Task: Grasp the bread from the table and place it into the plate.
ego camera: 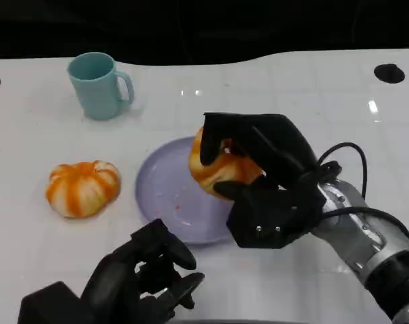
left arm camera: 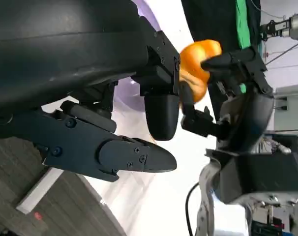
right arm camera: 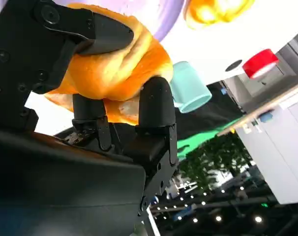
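Nearest the robot, the left hand (ego camera: 147, 273) is held well above the front edge of the white table (ego camera: 272, 81), its fingers curled loosely inward and holding nothing. In the left wrist view its fingers (left arm camera: 134, 156) lie partly apart with no object between them. It is clear of the plate and touches none of the items on the table.

Just beyond it lies the plate (ego camera: 160, 185), a pale lilac dish sitting flat on the table. Faint reddish specks show on its surface.

The right hand (ego camera: 258, 172) comes in from the right side on its silver forearm and is clamped around the bread (ego camera: 218, 169). The fingers wrap over the top and far side of the bread, with the thumb under the near side. The right wrist view confirms this: the fingers (right arm camera: 154, 105) press into the golden-orange crust (right arm camera: 114, 69) from opposing sides. The bread is held over the right rim of the plate; whether it touches the plate cannot be told.

To the left of the plate and apart from it, an orange-and-white pumpkin-shaped object (ego camera: 83, 187) sits on the table.

Farthest back, left of centre, a teal mug (ego camera: 96, 84) stands upright, its handle pointing right.
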`<state>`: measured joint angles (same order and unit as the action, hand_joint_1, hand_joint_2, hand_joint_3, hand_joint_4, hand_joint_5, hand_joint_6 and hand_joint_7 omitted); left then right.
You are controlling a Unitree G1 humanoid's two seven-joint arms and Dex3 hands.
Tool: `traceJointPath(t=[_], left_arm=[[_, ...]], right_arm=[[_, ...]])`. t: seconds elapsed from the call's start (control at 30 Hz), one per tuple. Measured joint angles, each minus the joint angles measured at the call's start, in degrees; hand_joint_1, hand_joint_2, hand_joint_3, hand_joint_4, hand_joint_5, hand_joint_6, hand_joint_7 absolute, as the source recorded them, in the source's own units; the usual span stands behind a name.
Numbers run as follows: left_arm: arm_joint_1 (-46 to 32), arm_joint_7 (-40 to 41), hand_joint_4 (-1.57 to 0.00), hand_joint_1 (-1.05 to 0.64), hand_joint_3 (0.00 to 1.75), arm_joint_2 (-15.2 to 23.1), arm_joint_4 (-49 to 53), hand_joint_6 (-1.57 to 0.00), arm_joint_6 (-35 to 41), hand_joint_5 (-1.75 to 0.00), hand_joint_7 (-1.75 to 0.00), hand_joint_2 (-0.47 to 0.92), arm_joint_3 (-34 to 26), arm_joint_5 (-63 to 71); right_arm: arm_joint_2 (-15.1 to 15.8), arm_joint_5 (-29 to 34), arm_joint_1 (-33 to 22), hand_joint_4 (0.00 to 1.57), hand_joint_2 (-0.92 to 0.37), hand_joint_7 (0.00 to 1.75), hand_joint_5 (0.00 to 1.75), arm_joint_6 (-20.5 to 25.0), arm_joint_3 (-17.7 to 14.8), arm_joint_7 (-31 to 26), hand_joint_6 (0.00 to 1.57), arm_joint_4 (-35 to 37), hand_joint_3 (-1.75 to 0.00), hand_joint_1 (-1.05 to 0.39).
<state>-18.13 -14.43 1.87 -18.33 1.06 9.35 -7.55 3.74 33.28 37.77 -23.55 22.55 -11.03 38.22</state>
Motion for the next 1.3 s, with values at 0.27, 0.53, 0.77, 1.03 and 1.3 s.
traceJointPath(t=[0.27, 0.53, 0.77, 1.03, 1.3], left_arm=[[-1.01, 0.00, -0.60, -0.53, 0.18, -0.08, -0.89, -0.46, 0.23, -1.75, -1.64, 0.92, 0.21, -0.61], [-1.03, 0.00, -0.61, -0.51, 0.19, -0.07, -1.32, -0.45, 0.93, -1.75, -1.63, 0.92, 0.37, -1.01], [-1.03, 0.00, -0.60, -0.50, 0.19, -0.07, -1.33, -0.45, 0.93, -1.75, -1.63, 0.92, 0.43, -0.99], [-0.88, 0.01, -0.62, -0.50, 0.19, -0.15, -1.31, -0.46, 0.93, -1.75, -1.62, 0.92, 0.42, -1.12], [-0.55, 0.02, -0.64, -0.51, 0.19, -0.25, -1.29, -0.46, 1.12, -1.75, -1.65, 0.92, 0.20, -1.28]], right_arm=[[-0.99, -2.22, 0.88, 0.23, -0.87, 0.06, 0.56, -0.05, 0.42, 5.63, 0.44, 4.39, -0.32, -0.47], [2.00, -1.91, 1.06, 0.00, -0.92, 0.00, 0.13, 4.63, 2.37, 18.42, 0.19, 0.45, -0.36, -0.73], [4.22, -0.82, 0.07, 0.00, -0.92, 0.00, 0.10, 6.95, 3.07, 20.94, 0.16, -4.98, -0.38, -0.77], [8.55, -0.82, -3.82, 0.02, -0.92, 0.00, 0.13, 7.45, 2.52, 23.16, 0.16, -15.66, -0.39, -0.76], [13.75, -6.49, -13.29, 0.05, -0.92, 0.01, 0.22, 4.39, -2.54, 24.87, 0.16, -29.25, -0.36, -0.73]])
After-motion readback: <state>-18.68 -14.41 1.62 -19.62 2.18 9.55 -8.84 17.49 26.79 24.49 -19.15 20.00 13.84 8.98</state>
